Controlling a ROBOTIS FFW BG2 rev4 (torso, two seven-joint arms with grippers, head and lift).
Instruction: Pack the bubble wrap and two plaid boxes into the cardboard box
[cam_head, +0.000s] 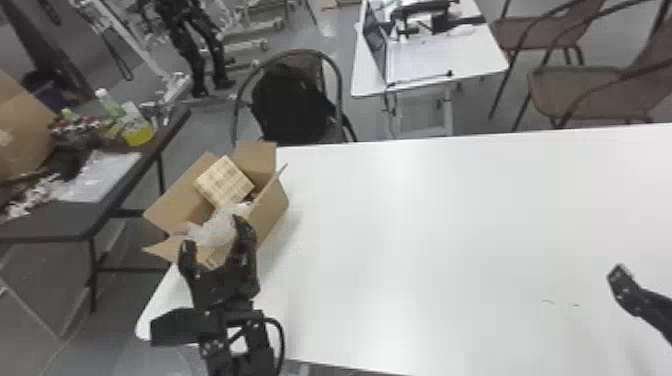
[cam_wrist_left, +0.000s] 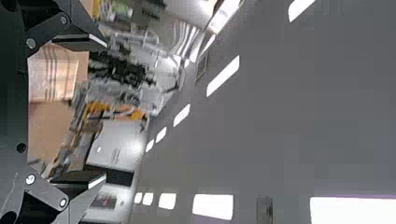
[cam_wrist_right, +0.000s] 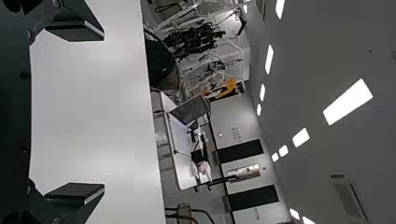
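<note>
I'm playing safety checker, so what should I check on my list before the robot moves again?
1. Left black claw open and empty: ok.
2. Right black claw open and empty: ok.
3. Crumpled, whitish bubble wrap in the brown cardboard box: ok.
4. One tan plaid box in there too: ok.
5. Second plaid box packed: cannot tell.
6. Cardboard flaps folded shut: not ok, they stand open.
</note>
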